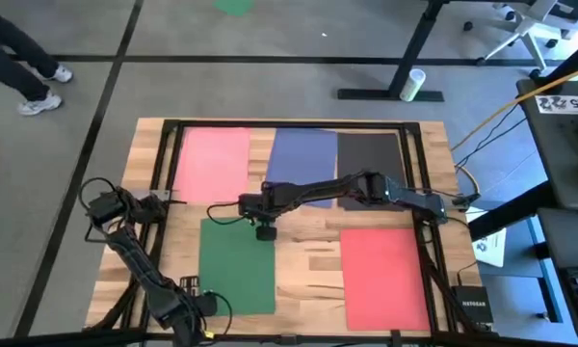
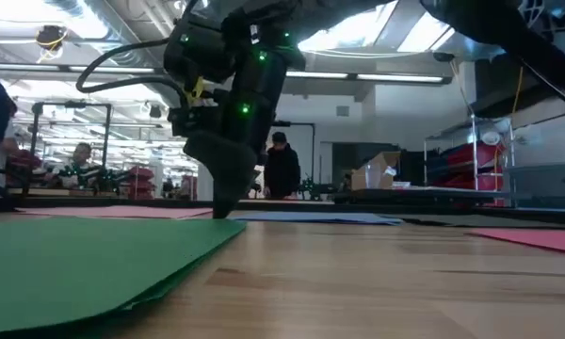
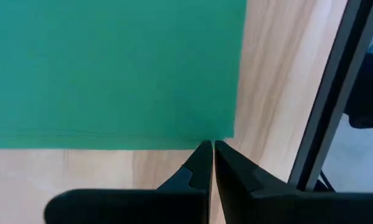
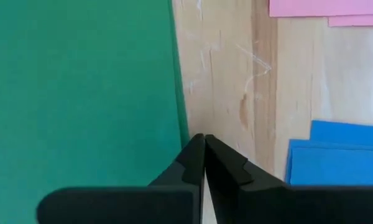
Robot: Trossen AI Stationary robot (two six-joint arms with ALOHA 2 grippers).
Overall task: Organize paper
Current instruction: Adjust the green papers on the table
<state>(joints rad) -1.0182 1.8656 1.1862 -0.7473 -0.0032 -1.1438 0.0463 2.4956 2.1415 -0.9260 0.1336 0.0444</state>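
Touching green paper [image 1: 235,265] corner — right gripper [image 1: 265,232], fingers closed; left gripper [image 3: 212,163] closed too.

The right arm [image 1: 366,188] hid part of the blue paper [image 1: 303,154] and the black paper [image 1: 368,152] from above. A person [image 1: 19,58] at the floor's edge was cut off, only legs showing. Distant people [image 2: 282,169] in the room were too blurred to tell.
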